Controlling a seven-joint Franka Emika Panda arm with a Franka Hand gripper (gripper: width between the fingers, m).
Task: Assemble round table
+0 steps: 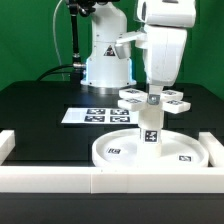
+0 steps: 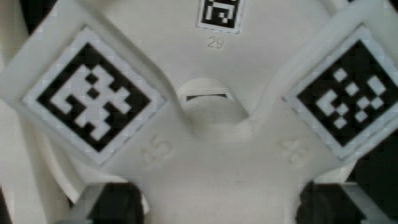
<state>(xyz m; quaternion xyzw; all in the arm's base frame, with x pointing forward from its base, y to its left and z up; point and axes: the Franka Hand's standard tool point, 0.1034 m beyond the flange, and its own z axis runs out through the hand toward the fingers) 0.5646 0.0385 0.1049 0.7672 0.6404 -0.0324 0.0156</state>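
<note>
The marker board [image 1: 96, 115] lies behind and to the exterior view's left of the gripper [image 1: 152, 101]. Directly below the gripper, the post [image 1: 150, 125] stands upright on the disc [image 1: 120, 152]. The cross piece [image 1: 135, 96] sits atop the post, pinched between the gripper's fingers; the wrist view fills with its tagged arms [image 2: 93, 95].

a green backdrop [image 1: 30, 40] fills the upper frame behind a black worktop [image 1: 40, 105]. the marker board [image 1: 95, 116] lies flat at centre left, and a white border rail [image 1: 110, 180] crosses the lower frame.
</note>
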